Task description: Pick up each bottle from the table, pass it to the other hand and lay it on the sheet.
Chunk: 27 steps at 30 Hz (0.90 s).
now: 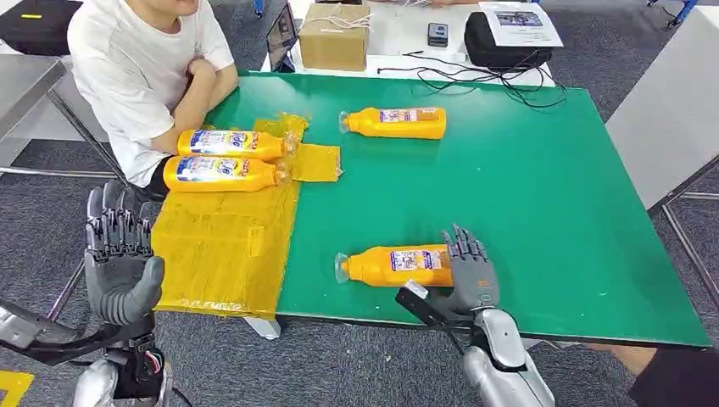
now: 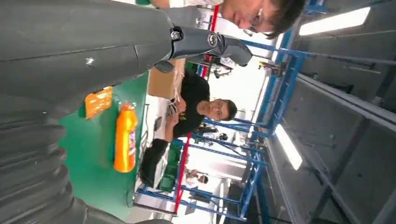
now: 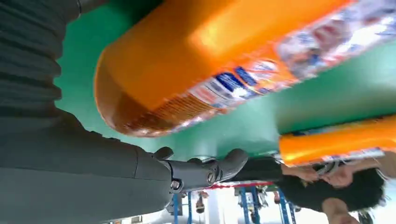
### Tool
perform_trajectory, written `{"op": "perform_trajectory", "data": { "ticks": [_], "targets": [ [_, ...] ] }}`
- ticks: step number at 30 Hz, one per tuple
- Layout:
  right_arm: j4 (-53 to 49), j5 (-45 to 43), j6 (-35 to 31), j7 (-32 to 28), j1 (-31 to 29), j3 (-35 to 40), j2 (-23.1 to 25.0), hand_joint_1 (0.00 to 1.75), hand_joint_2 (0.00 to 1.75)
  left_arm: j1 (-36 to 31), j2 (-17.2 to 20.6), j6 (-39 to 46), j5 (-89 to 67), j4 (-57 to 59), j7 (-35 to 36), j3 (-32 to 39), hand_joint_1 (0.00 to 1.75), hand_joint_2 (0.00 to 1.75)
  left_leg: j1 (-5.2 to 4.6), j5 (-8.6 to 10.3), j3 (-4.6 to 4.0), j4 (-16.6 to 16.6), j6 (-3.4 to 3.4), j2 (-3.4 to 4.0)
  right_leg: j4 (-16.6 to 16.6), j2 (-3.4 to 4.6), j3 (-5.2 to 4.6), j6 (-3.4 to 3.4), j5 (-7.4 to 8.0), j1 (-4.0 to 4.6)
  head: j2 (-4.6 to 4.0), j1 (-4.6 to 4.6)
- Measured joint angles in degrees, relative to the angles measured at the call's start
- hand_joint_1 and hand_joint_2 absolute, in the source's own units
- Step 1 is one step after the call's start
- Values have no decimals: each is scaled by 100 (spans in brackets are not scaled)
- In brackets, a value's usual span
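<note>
Two orange bottles [image 1: 229, 144] [image 1: 222, 174] lie side by side on the yellow sheet [image 1: 225, 246] at the table's left. A third bottle [image 1: 398, 123] [image 2: 125, 140] lies on the green table [image 1: 526, 203] further back. Near the front edge lies a fourth bottle [image 1: 394, 265] [image 3: 210, 60], cap to the left. My right hand [image 1: 470, 271] stands at its base end with fingers straight and thumb [image 3: 205, 170] spread below, not closed around it. My left hand [image 1: 119, 254] is raised off the table's left side, fingers apart, holding nothing.
A person in a white shirt [image 1: 144, 68] sits at the far left corner, arms folded on the table edge beside the sheet. Behind the table stand a cardboard box [image 1: 335, 38], a black bag [image 1: 500, 42] and loose cables [image 1: 500, 80].
</note>
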Motion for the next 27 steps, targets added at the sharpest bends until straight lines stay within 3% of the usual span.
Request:
{"op": "perform_trajectory", "data": {
  "ticks": [12,25,26,27],
  "targets": [
    [837,-24,627,120,-562,-11,26,0,175,112,11,70,-94,68,76,35,0,175,1,-1,19,-1,0,10,-1,4,13,-1,0,1,0,0],
    [1309,-50,669,83,-836,-11,125,0,175,113,46,70,-92,168,79,87,0,175,1,-2,67,-2,3,12,-4,5,57,0,5,0,0,0],
    [1320,-52,669,81,-847,-11,129,49,175,113,48,66,-88,170,76,90,0,175,1,-2,68,-2,3,13,-4,5,60,0,5,0,0,0],
    [1338,-59,660,70,-865,-11,133,175,175,113,48,46,-72,170,52,92,0,175,1,-2,69,-2,3,16,-4,5,60,0,6,0,0,0]
  ]
}}
